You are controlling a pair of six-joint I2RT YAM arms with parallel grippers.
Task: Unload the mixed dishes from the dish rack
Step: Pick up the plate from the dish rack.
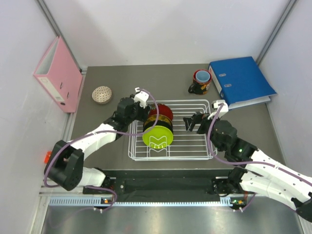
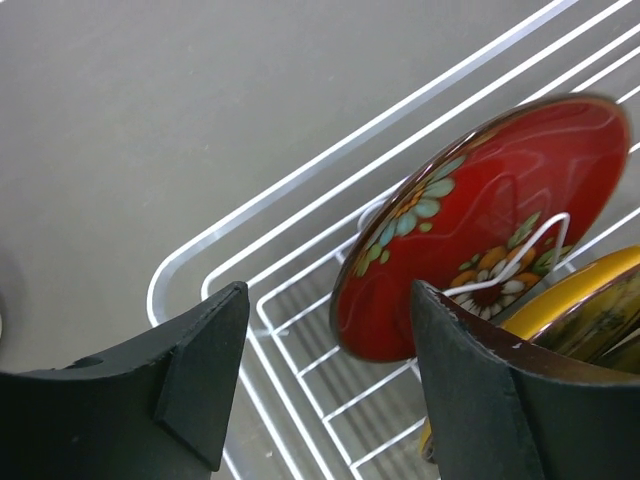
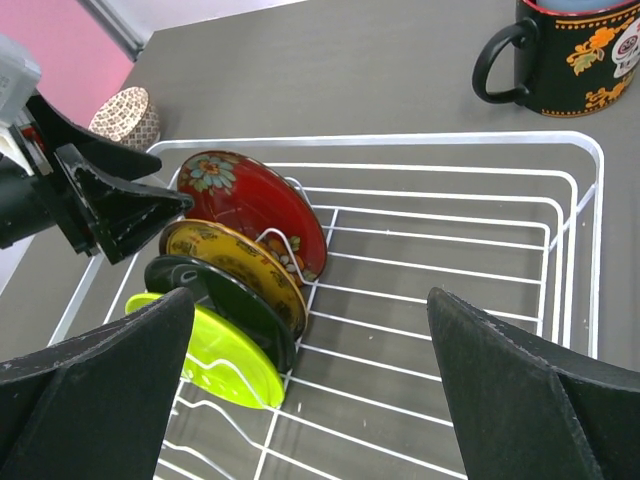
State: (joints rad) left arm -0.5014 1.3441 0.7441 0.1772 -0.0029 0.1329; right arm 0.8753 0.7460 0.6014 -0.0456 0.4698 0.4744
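One wire rack [image 3: 590, 250] is holding four dishes, one red dish [image 3: 250, 205], one yellow dish [image 3: 235, 258], one black dish [image 3: 215, 295] and one lime-green dish [image 3: 215, 355], while one mug [image 3: 575, 55], one beige bowl [image 1: 102, 94], one pink binder [image 1: 58, 78] and one blue binder [image 1: 243, 80] are sitting outside it.

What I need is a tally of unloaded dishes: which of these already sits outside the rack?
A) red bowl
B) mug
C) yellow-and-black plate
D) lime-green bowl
B: the mug stands on the table beyond the rack, beside the blue binder, while the other three stand in the rack's dividers.
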